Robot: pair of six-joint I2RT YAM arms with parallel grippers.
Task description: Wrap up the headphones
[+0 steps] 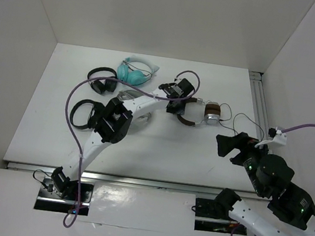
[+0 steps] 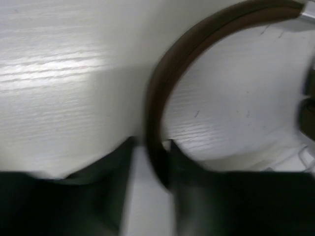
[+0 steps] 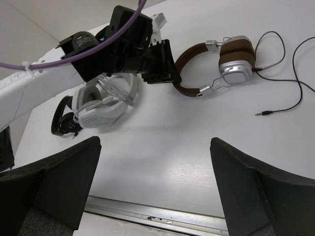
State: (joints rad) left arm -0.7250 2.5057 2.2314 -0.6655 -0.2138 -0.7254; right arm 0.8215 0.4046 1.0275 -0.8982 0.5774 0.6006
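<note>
The left gripper (image 2: 150,143) is set astride the dark brown headband (image 2: 162,93) of the headphones (image 1: 202,113), one finger on each side. The jaws are part-spread: a pale strip of table is seen between one finger and the band, while the other finger is pressed close against it. The view there is blurred, so a firm pinch cannot be confirmed.

The right gripper (image 3: 155,182) is held with its jaws spread wide and nothing between them, well apart from the headphones and nearer the front edge.

The headphones are laid flat on the white table (image 1: 170,149), the brown-and-silver earcups (image 3: 236,59) stacked on the side away from the left gripper. The thin dark cable (image 3: 290,73) is looped loosely beyond them, its plug (image 3: 263,112) lying free.

Behind the left arm a white pair (image 3: 106,103), two black pairs (image 1: 102,80) (image 1: 81,112) and a teal pair (image 1: 136,72) are crowded together, apart from the brown headphones.
</note>
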